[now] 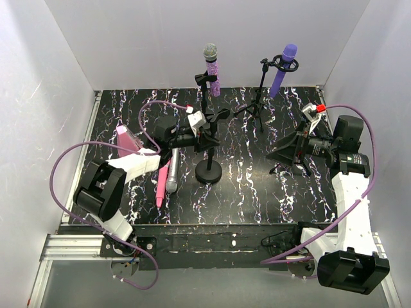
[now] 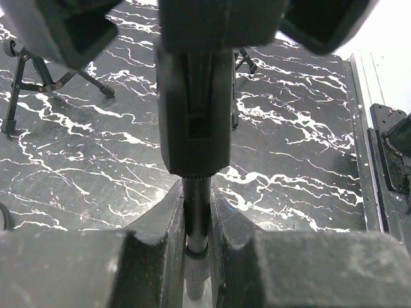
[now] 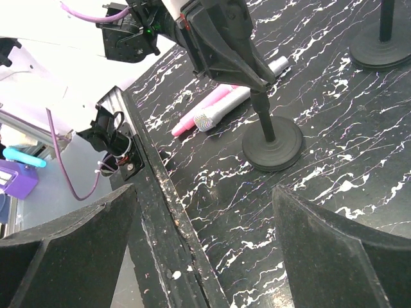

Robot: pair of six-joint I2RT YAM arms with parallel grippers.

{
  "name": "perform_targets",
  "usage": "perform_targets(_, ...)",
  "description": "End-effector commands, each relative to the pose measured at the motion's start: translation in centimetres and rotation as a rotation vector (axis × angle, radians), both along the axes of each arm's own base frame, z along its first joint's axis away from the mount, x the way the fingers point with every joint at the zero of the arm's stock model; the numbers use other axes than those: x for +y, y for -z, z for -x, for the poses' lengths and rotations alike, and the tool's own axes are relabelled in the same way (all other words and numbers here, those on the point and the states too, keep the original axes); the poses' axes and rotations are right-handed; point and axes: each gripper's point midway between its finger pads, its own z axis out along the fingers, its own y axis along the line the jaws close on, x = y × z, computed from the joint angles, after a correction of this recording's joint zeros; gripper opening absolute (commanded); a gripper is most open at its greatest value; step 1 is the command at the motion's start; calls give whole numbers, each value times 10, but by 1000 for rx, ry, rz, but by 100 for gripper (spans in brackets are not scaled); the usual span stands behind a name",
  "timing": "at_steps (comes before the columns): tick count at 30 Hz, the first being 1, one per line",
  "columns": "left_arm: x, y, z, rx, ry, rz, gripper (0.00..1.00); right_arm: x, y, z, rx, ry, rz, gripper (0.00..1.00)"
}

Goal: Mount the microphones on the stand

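At table centre, left gripper [image 2: 198, 221] is clamping the pole of round-base stand [image 1: 209, 172], probably steadying it for loading. Well apart, right gripper [image 3: 202, 237] is hanging spread open, empty. Beside that base, silver-grey microphone [image 1: 172, 174] and pink microphone [image 1: 160, 191] are lying flat; purple microphone [image 1: 283, 67] and glittery microphone [image 1: 212, 74] are sitting in clips at the back.

Pink microphone [image 1: 159, 192] half hidden under left arm [image 1: 131, 163]; stand [image 2: 194, 115] top blurred.

The left arm [image 1: 125, 168] stretches forward and inward from its base, the left gripper [image 2: 196, 221] with jaws pinched on the stand pole [image 2: 196, 192]. The right arm [image 1: 352, 192] rises and bends inward, and the right gripper [image 3: 204, 192] is pointing sideways, nearly level, its jaws spread wide and holding nothing.
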Motion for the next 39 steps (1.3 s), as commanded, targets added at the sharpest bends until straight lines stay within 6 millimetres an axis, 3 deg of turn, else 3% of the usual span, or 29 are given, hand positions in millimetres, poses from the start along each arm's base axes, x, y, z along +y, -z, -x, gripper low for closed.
perform_targets(1, 1, -7, 7, -18, 17, 23, 16, 1, -2, 8, -32, -27, -7, 93)
perform_targets(9, 26, -11, 19, -42, -101, 2, 67, 2, -2, 9, -36, -45, -15, 93)
perform_targets(14, 46, -12, 32, -13, -191, 9, 82, 2, 2, 10, -52, -44, 2, 93)
perform_targets(22, 94, -12, 46, 120, -458, -25, 98, -3, 14, 12, -91, -20, 74, 95)
perform_targets(28, 120, -5, 55, 284, -616, -61, 98, -5, 23, 10, -97, 3, 105, 95)
perform_targets(33, 138, 28, 57, 499, -764, -175, 98, -6, 27, 12, -107, 1, 114, 95)
perform_targets(39, 153, 32, 44, 548, -899, -230, 98, -6, 30, 11, -106, 7, 119, 95)
